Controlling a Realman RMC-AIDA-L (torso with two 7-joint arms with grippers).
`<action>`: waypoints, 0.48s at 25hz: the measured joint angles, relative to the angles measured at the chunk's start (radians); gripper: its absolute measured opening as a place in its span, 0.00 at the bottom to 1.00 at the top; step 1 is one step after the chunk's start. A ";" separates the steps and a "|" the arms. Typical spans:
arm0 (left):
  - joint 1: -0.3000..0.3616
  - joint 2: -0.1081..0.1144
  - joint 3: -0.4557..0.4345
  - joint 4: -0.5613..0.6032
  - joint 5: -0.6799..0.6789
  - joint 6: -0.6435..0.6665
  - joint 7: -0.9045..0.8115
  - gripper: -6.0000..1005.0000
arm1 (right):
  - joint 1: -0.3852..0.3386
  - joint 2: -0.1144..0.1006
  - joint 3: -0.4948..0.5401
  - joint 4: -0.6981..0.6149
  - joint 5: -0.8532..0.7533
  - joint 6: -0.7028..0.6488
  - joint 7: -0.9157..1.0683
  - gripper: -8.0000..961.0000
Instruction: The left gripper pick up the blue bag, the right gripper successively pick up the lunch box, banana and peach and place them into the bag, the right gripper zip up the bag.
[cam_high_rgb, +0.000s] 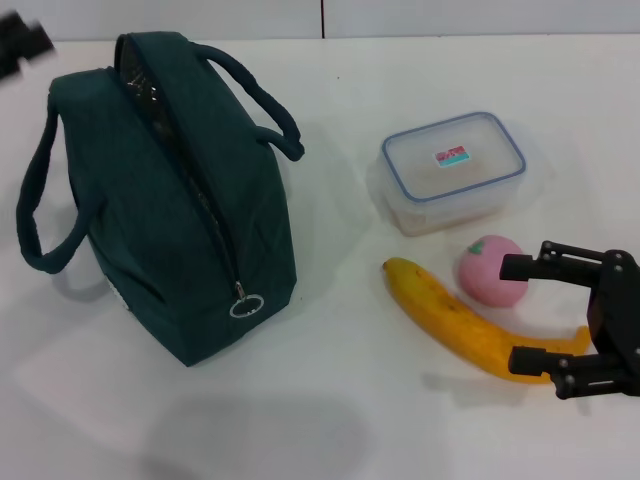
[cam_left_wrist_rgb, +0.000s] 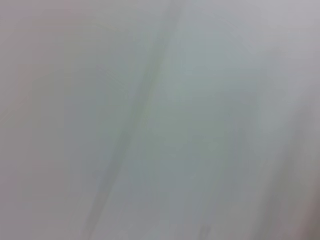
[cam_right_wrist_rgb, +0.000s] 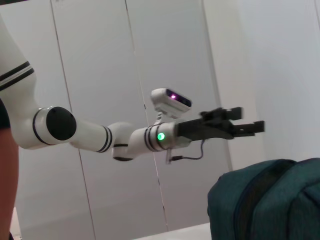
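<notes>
The blue bag (cam_high_rgb: 160, 200) stands on the white table at the left, its top zip partly open and the ring pull (cam_high_rgb: 245, 305) hanging at the near end. My left gripper (cam_high_rgb: 22, 45) is up at the far left corner, above and behind the bag (cam_right_wrist_rgb: 270, 200). In the right wrist view the left gripper (cam_right_wrist_rgb: 252, 119) is open and empty. The lunch box (cam_high_rgb: 453, 170) lies at the right, with the peach (cam_high_rgb: 488, 270) and the banana (cam_high_rgb: 455, 322) in front of it. My right gripper (cam_high_rgb: 522, 313) is open, its fingers well above the banana's right end beside the peach.
The table (cam_high_rgb: 330, 420) is white, with a pale wall behind its far edge. The left wrist view is only a grey blur.
</notes>
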 joint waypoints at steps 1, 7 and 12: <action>-0.006 0.005 0.000 0.010 0.008 -0.025 -0.028 0.89 | 0.000 0.000 0.002 0.000 0.000 -0.003 0.003 0.88; -0.079 0.025 0.004 0.267 0.260 -0.131 -0.399 0.89 | -0.001 -0.003 0.015 -0.001 0.000 -0.007 0.007 0.88; -0.098 0.019 0.052 0.549 0.438 -0.095 -0.724 0.89 | -0.007 -0.005 0.049 -0.001 0.000 -0.002 0.001 0.88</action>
